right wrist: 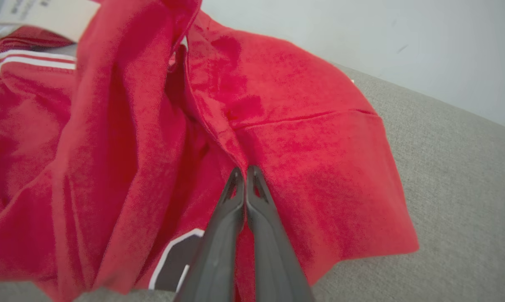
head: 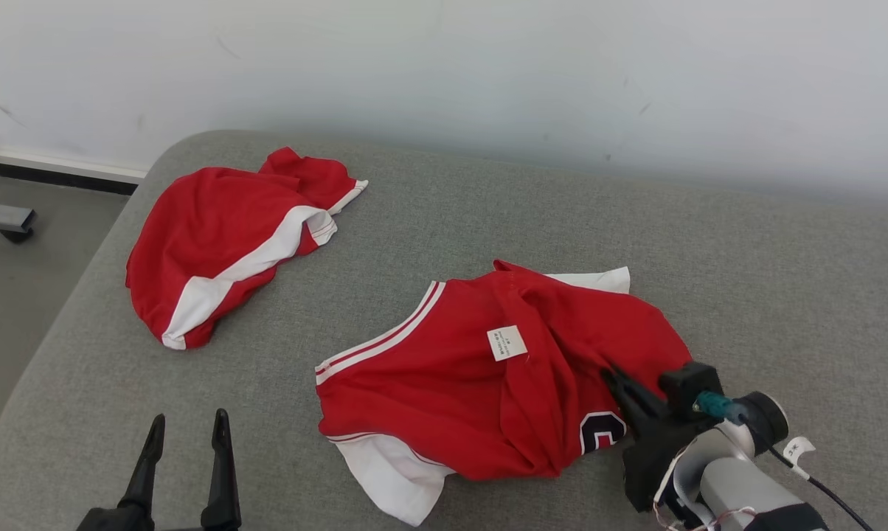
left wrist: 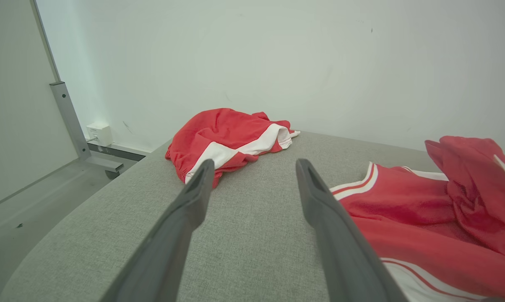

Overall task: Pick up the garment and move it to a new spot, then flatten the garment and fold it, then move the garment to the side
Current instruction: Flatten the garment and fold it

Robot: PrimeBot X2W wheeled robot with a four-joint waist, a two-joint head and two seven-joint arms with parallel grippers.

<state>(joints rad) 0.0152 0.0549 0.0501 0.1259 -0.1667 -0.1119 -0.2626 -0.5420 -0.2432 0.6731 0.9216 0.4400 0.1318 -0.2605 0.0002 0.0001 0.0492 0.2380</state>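
Right forearm (head: 732, 487) low over table (head: 488, 214), right fingers (right wrist: 229, 218) clamped on red jersey (head: 429, 383) fold; left fingers (left wrist: 181, 218) apart.

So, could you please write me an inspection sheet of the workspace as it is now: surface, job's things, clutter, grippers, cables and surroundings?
Surface: grey padded table, bare between the two clothes.
Job's things: red jersey, crumpled, white label showing, at the right front.
Clutter: second red garment with a white stripe, bunched at the far left, apart from the jersey.
Grippers: right gripper shut on a fold of the jersey; left gripper open, over bare table.
Cables: black cable at the right wrist, off the cloth.
Surroundings: white wall behind; floor to the left; metal frame.
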